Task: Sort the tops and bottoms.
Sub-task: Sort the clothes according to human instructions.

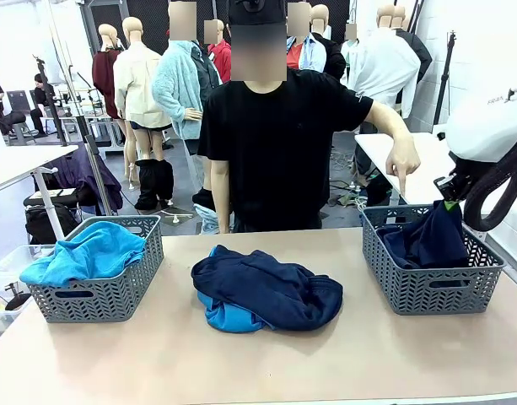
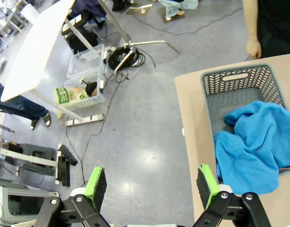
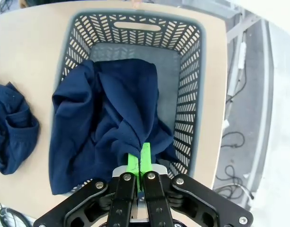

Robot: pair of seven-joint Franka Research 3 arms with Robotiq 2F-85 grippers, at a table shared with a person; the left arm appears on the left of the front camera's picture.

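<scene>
R gripper is pinching a bunch of the held navy bottom; the green pads are pressing together w/ cloth between them. This garment is hanging from the gripper down into the R basket. Most of it is lying inside, and the rest is held up above the basket. In the front view the R basket is standing at the right side of the table, and the person's hand is pointing down w/ one finger just above its far rim.

L gripper is holding nothing. Its fingers are standing wide apart, hovering over the floor beside the table edge, near the L basket. The blue top in L basket is lying crumpled there, w/ one part spilling over the rim.

In the middle of the table, btw the two baskets and apart from both, the middle navy bottom is lying in a heap on the middle blue top, which is peeking out at its front-left side.
</scene>
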